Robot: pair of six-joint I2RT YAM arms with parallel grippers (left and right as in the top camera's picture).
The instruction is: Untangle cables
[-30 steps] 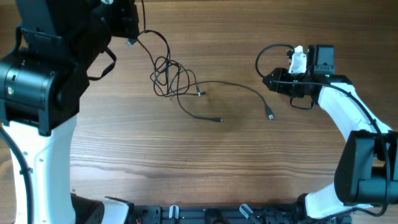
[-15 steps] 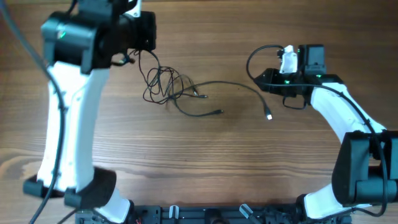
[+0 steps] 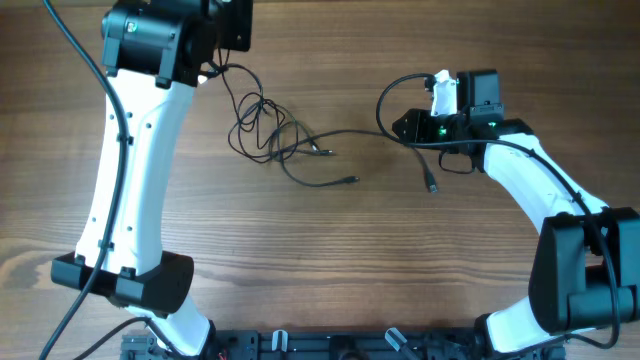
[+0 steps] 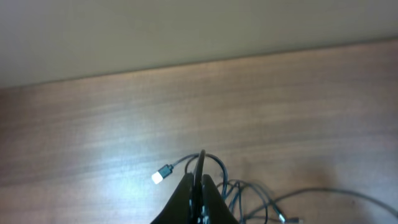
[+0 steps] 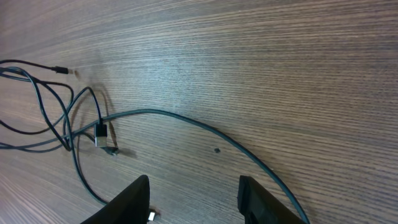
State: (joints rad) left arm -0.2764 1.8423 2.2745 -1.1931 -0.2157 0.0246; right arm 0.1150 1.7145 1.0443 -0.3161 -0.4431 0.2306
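The cables are thin black wires lying in a loose tangle at the table's upper left. One long strand arcs right and ends in a plug. My left gripper is at the tangle's upper left, shut on a loop of cable. A white-tipped plug lies just to its left in the left wrist view. My right gripper hovers over the long strand, open. That strand runs past the outside of the right finger, and nothing lies between the two fingers.
Two short strands end in plugs near the table's middle. The table's far edge meets a pale wall just beyond my left gripper. My left arm's white link crosses the left side of the table.
My left arm has swung right and back with the cable loop, dragging the tangle slightly left. My right gripper has slid left over the long strand.
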